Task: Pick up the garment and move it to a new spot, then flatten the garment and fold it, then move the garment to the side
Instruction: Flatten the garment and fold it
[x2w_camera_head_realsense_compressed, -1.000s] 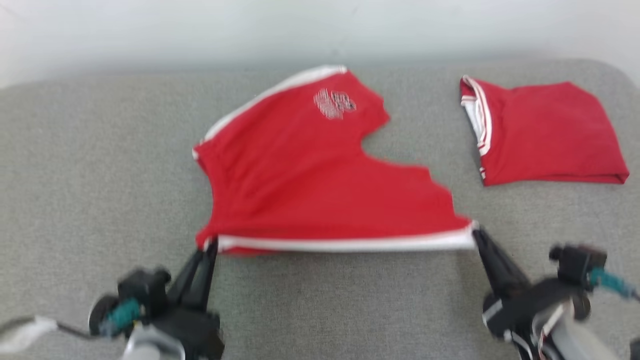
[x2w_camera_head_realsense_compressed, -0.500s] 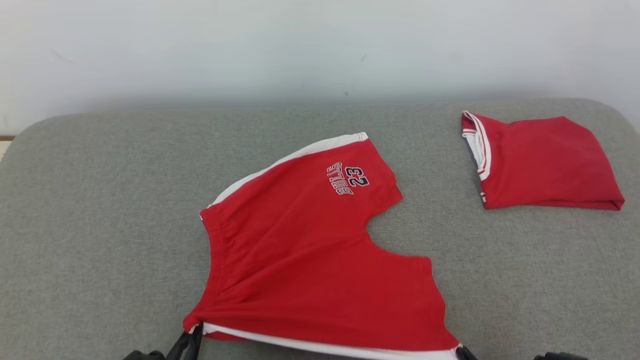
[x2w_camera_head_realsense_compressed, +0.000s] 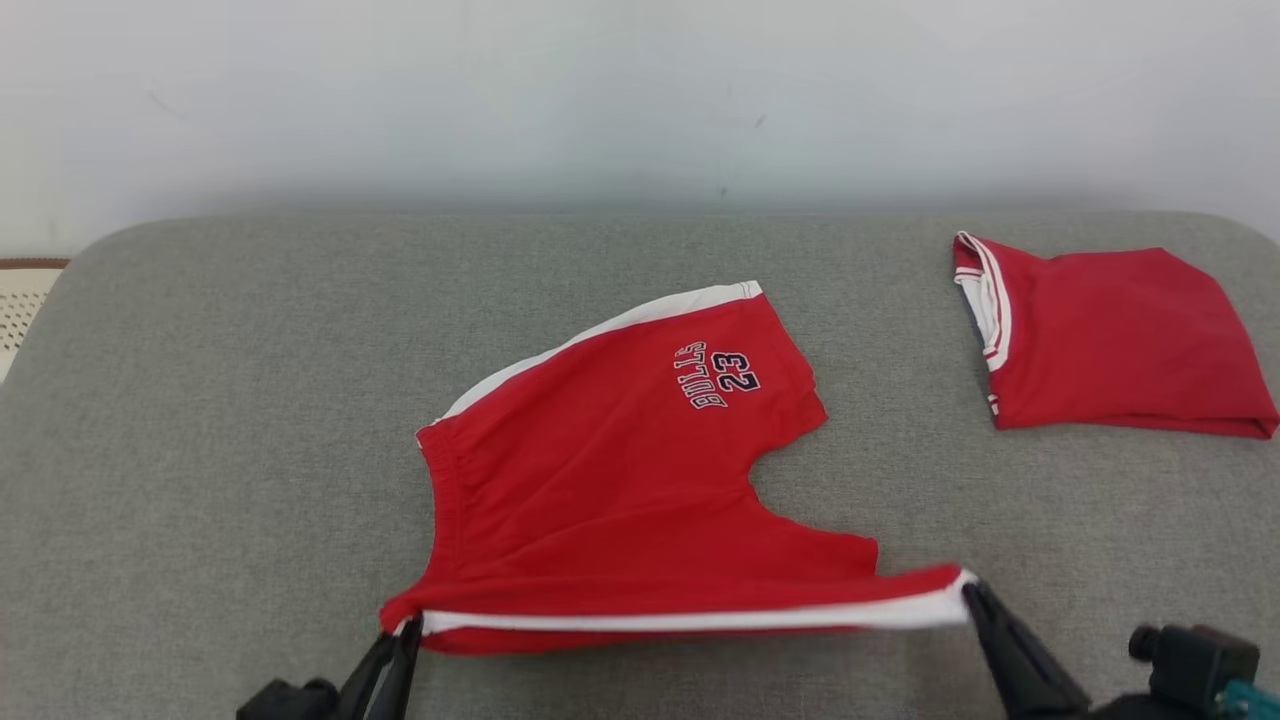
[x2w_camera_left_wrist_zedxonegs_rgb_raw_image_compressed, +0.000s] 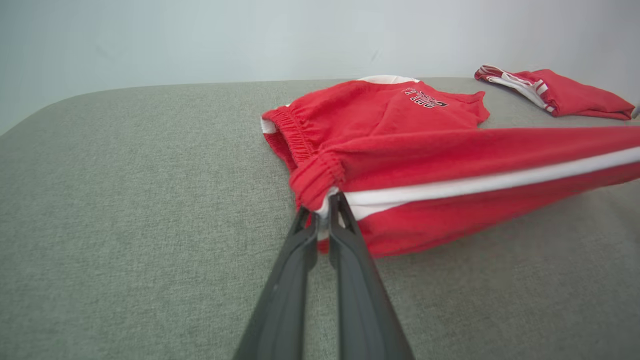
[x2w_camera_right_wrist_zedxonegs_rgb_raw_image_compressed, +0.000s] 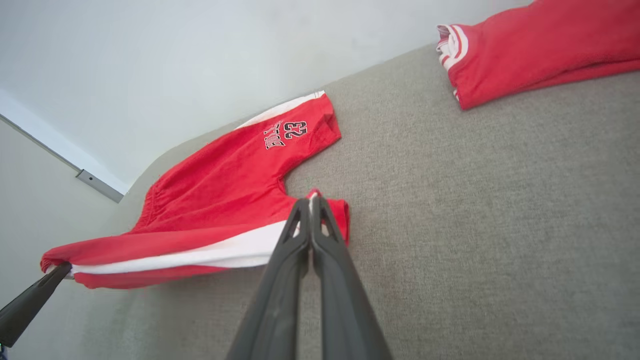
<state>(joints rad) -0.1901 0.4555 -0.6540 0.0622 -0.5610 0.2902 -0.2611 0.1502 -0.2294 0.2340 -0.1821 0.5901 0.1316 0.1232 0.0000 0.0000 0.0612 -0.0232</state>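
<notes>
Red shorts with white side stripes and a "BULLS 23" print lie on the grey cushioned surface. Their near side is lifted and pulled taut between both grippers. My left gripper is shut on the waistband corner of the shorts. My right gripper is shut on the leg hem corner at the other end of the white stripe. The far leg of the shorts rests flat on the surface.
A second red garment, folded, lies at the back right, also in the left wrist view and the right wrist view. A pale wall rises behind the surface. Open grey surface lies to the left.
The camera has tilted, so the whole scene sits lower in view. The near edge of the shorts stays stretched between both grippers, and its right end now reaches farther right.
</notes>
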